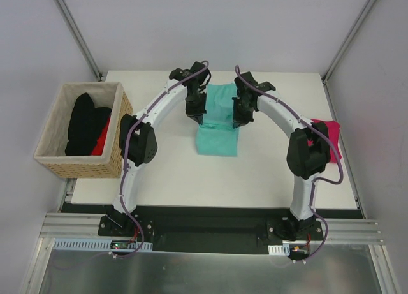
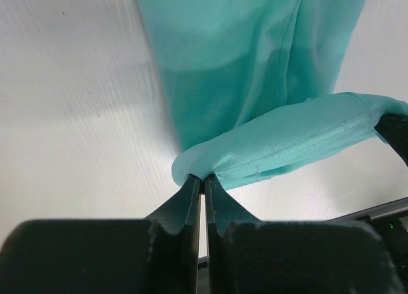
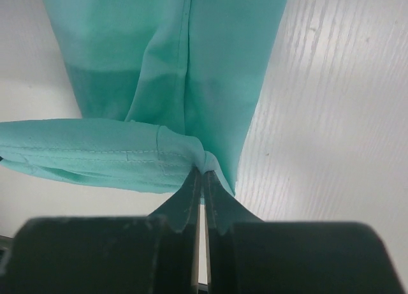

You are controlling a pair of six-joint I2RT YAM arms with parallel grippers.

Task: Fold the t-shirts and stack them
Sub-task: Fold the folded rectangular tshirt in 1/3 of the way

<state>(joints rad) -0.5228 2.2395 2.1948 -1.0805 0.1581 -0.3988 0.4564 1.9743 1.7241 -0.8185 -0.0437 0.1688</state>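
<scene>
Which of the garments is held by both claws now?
The teal t-shirt in the middle: left claw and right claw each pinch its edge. The pink one lies apart at right; the black one sits in the basket.

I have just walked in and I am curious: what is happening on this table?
The robot is folding a teal t-shirt on the table. The left end effector and the right end effector are each shut on one end of an edge, holding it above the rest of the cloth. A pink shirt lies at the right, and the basket on the left holds black and red clothes.
</scene>
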